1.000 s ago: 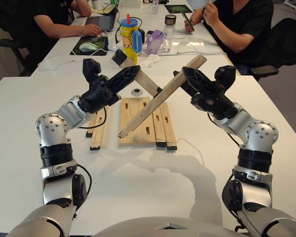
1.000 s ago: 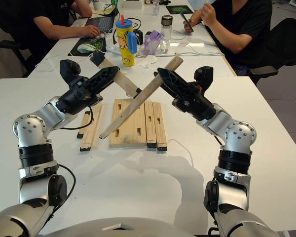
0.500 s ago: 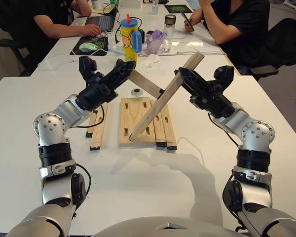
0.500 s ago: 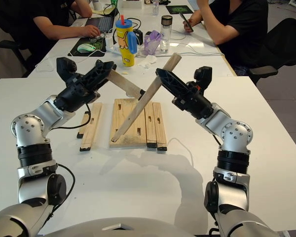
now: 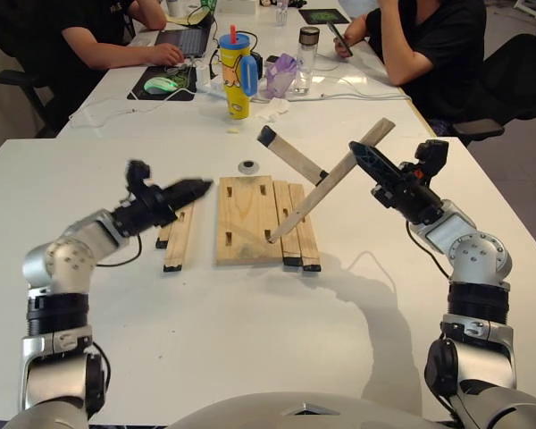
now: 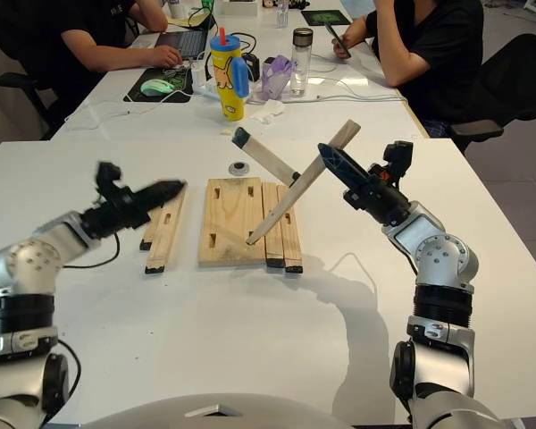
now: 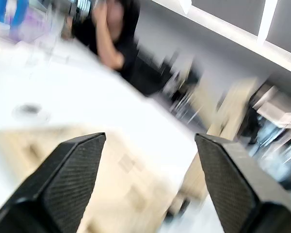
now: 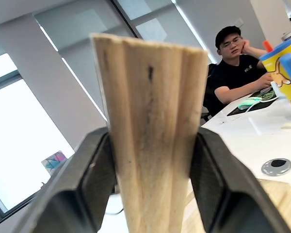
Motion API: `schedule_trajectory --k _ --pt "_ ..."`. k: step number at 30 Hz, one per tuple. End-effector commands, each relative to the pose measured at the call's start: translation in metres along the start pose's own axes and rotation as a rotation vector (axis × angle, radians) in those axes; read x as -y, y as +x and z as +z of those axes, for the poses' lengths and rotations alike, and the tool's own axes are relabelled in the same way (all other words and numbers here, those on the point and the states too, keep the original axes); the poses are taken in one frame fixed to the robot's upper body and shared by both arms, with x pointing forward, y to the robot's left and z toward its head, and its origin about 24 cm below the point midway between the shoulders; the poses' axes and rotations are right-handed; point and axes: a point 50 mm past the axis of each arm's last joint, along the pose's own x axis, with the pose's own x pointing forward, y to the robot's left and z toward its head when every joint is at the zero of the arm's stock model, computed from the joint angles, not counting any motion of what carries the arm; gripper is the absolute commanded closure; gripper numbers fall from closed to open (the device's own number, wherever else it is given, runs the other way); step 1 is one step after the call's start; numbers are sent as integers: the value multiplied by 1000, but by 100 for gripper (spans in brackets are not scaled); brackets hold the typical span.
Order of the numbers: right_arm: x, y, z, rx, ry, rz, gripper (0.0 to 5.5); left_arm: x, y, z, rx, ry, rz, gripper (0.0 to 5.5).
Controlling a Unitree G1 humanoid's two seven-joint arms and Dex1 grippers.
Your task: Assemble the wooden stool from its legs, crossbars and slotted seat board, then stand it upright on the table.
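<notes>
Seat board (image 5: 241, 228) flat on counter (image 5: 250, 340); right gripper (image 5: 366, 161), jaws pinching tilted leg (image 5: 317, 194), lower end on board; one crossbar joined to that leg; crossbars (image 5: 177, 237) loose beside board; left gripper (image 5: 196, 186), jaws spread, empty; apparently nothing else joined, assembly barely begun.

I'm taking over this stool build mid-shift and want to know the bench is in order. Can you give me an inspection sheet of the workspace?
Surface: white table, no spills seen.
Job's things: seat board flat mid-table; sticks to its left; slats against its right edge; dark-tipped crossbar joined to the tilted leg; tilted leg with its lower end on the board.
Clutter: small round disc behind the board.
Claws: right claw shut on the tilted leg; left claw open, empty, by the sticks.
Cables: black cable along the left arm; white cords on the far table.
Surroundings: cup, bottle, laptop on the far table.
</notes>
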Motion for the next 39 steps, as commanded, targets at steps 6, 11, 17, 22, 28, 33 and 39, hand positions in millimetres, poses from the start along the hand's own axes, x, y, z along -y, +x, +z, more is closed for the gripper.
schedule_trajectory --k 6,11,17,22,28,33,39 --pt "5 34 12 -115 -184 243 344 22 55 -53 -342 687 -96 209" --pt "13 43 -2 -179 -233 291 344 9 61 -69 -463 818 -63 209" --pt "18 52 -13 -212 -297 331 344 0 53 -79 -576 847 -89 209" --pt "25 56 -24 -270 -359 341 344 -4 40 -89 -719 835 -185 209" --pt "31 57 -29 -370 -416 364 344 -7 28 -97 -823 806 -255 209" --pt "26 64 -28 -481 -417 451 344 -6 24 -105 -856 806 -281 209" --pt "16 76 -39 -669 -418 548 344 -9 22 -114 -879 833 -297 209"
